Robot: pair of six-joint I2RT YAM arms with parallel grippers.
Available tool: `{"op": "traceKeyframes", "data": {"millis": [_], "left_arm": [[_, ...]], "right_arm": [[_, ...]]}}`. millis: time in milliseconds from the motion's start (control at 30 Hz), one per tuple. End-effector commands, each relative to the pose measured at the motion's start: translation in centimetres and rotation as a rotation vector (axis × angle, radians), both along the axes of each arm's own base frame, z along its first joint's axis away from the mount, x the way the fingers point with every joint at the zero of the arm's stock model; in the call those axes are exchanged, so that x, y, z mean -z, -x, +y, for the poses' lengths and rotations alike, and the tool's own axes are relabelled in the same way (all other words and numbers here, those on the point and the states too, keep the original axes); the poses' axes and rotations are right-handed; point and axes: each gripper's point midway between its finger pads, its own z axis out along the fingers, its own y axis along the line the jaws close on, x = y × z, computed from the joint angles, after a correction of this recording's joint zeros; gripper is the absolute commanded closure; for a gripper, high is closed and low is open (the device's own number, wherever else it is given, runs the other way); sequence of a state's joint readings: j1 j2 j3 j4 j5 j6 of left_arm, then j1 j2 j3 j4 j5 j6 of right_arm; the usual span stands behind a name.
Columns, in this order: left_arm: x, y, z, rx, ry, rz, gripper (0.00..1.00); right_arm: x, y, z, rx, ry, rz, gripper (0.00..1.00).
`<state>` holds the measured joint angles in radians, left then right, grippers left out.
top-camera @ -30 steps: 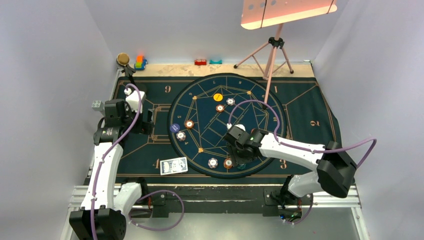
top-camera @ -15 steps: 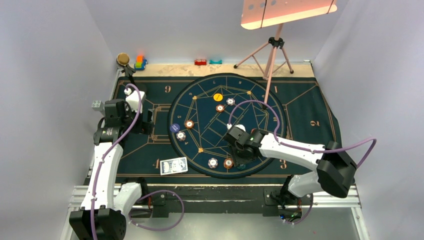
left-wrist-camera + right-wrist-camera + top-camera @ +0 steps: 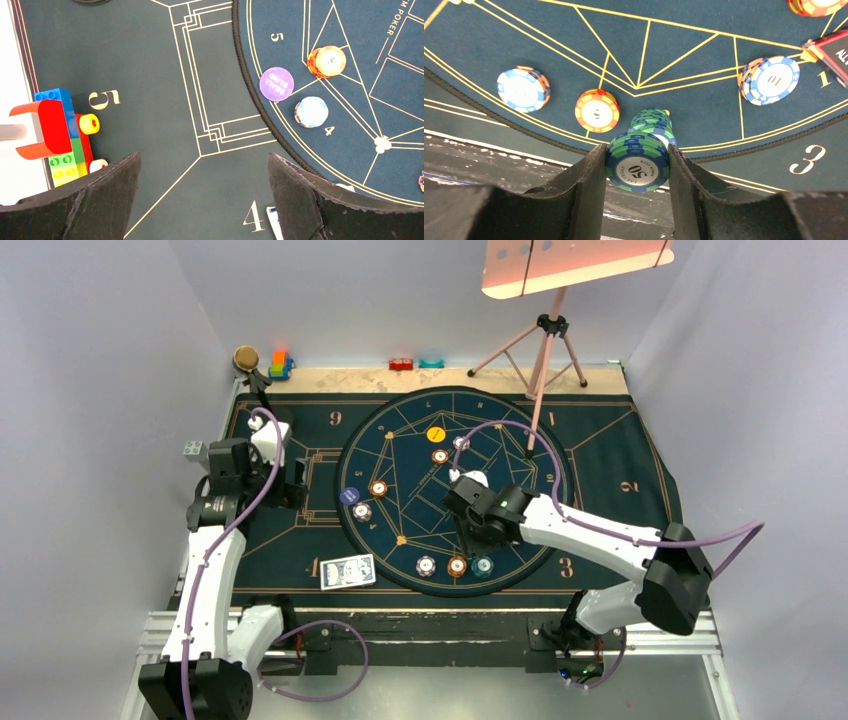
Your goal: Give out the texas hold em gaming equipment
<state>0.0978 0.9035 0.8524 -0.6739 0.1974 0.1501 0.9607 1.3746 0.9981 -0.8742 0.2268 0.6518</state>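
Pinches green chips edgewise in the half-closed right gripper, just over the near rim of the round mat, likely for carrying to a seat, with the left gripper wide open, empty.

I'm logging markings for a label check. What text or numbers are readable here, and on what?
"50": green chip in the right claw.
"10": blue-and-white chip.
"SMALL BLIND": purple disc.
"POKER", "1", "2", "3", "4", "5": dark mat.
"9" or "6", the mat's far left corner: cannot tell which.
Number on the orange chip, rim print on the green chip: too blurred to read.
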Motion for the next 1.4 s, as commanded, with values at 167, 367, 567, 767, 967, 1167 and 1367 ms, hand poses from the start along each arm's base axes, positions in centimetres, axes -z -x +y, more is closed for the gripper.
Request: {"op": "traceKeyframes", "data": {"millis": [167,367,567,767,967,1167,1367], "left_arm": [[-0.6,-0.3,0.1,0.002,-0.004,-0.038,0.0],[-0.7,-0.3,0.1,0.005,-0.004,-0.041,0.0],[-0.6,-0.4,0.1,0.006,-0.002,-0.04,0.0],[-0.6,-0.4,0.1,0.004,-0.003,-0.038,0.0],[-0.6,-0.4,0.1,0.004,-0.003,-0.039,0.0],[-0.6,-0.4,0.1,0.002,-0.004,-0.038,0.0],[-0.7,-0.4,0.1,0.003,-0.004,-0.043,0.0]], "right_arm": [[-3.1,-5.2,6.0,-0.067,-0.043,-0.086,0.79],[-2.1,-9.2,12.8,-0.149,-0.093,-0.095,0.81],[-0.4,-11.6,17.1,-0.197,-0.134,-0.103,0.81],[1.3,-12.6,19.4,-0.207,-0.173,-0.102,0.81],[2.3,-13.6,21.0,-0.197,-0.207,-0.121,0.81],[3.5,-14.2,21.9,-0.193,-0.199,-0.114,0.8],[4.7,-14.0,21.3,-0.183,-0.172,-0.098,0.71]]}}
